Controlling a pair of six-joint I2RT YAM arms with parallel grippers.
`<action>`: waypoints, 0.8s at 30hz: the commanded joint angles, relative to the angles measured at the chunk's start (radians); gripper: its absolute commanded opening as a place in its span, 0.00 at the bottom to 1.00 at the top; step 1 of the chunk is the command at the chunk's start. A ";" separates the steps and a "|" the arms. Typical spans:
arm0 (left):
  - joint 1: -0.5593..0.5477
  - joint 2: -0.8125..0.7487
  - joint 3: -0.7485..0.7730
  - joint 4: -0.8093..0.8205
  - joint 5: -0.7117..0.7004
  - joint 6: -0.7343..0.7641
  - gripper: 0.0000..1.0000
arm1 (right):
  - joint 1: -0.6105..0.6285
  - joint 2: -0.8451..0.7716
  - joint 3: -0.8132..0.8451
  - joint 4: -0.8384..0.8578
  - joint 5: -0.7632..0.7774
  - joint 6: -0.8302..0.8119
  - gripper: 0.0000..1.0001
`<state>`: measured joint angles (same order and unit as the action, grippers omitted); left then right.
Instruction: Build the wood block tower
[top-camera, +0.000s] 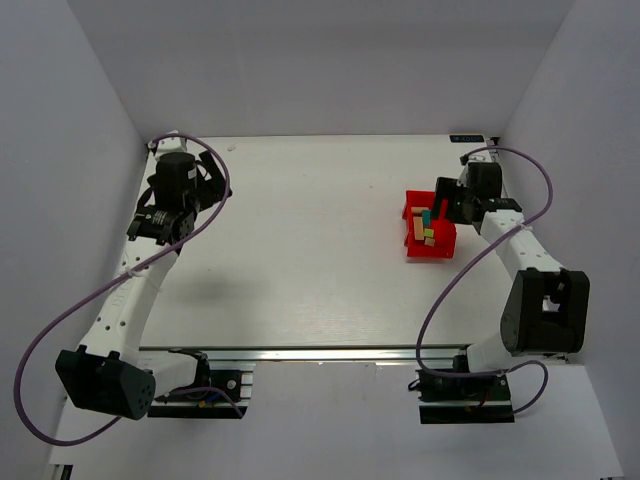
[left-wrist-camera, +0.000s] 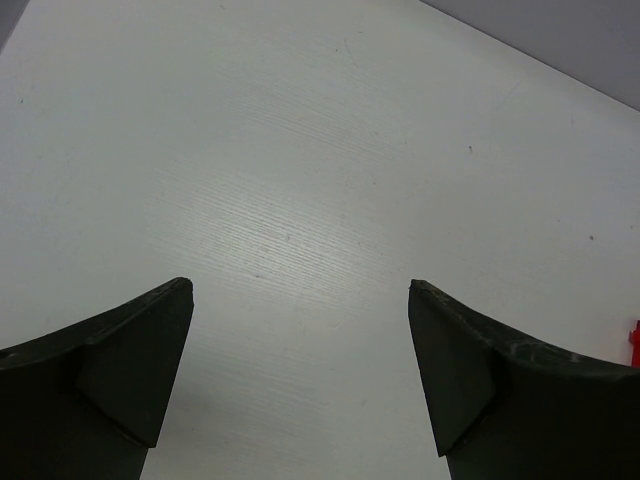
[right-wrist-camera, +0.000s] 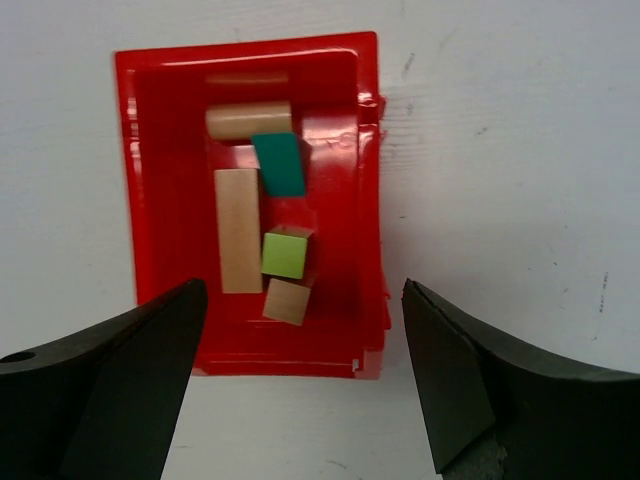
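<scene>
top view, blocks (top-camera: 428, 226): all lie loose inside the red bin (top-camera: 444, 251) at the right of the table (top-camera: 300, 250); no tower stands, so the build looks not yet begun.
top view, right arm (top-camera: 520, 250): bent back over the bin, likely poised to pick a first piece.
top view, left arm (top-camera: 130, 300): at the far left, well apart from the bin, probably held out of the other arm's way.
top view, room: a pale wood-grain top boxed in by plain white walls (top-camera: 80, 100); a metal rail (top-camera: 330, 352) along the near edge carries both bases.
left wrist, left gripper (left-wrist-camera: 298, 287): fingers spread wide with nothing between them and only table beneath; a red sliver at the right edge is apparently the bin.
right wrist, right gripper (right-wrist-camera: 302, 290): fingers spread wide above the near end of the bin, pinching nothing.
right wrist, contents: a tan cylinder (right-wrist-camera: 248, 122) at the far end, a teal block (right-wrist-camera: 280, 165) against it, a long tan block (right-wrist-camera: 238, 245) lengthways on the left, and a lime-green cube (right-wrist-camera: 285, 253) that appears to touch a small tan cube (right-wrist-camera: 285, 300).
right wrist, judgement: the two cubes sit roughly between the open fingers, so one seems the likeliest first grab; the crowding and the bin walls leave the fingers little room.
</scene>
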<state>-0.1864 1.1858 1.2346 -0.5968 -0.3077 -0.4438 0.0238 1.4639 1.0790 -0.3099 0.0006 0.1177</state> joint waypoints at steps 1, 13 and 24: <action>-0.001 -0.017 -0.010 0.026 0.010 0.010 0.98 | -0.001 0.038 0.050 -0.006 0.129 -0.026 0.84; -0.002 -0.002 -0.012 0.032 0.010 0.017 0.98 | 0.002 0.220 0.015 0.045 0.179 -0.047 0.38; -0.002 0.000 -0.012 0.037 -0.004 0.020 0.98 | 0.004 0.046 -0.018 0.186 0.113 -0.159 0.00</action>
<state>-0.1864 1.1912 1.2236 -0.5739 -0.3027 -0.4339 0.0265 1.5837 1.0393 -0.2516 0.1604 0.0212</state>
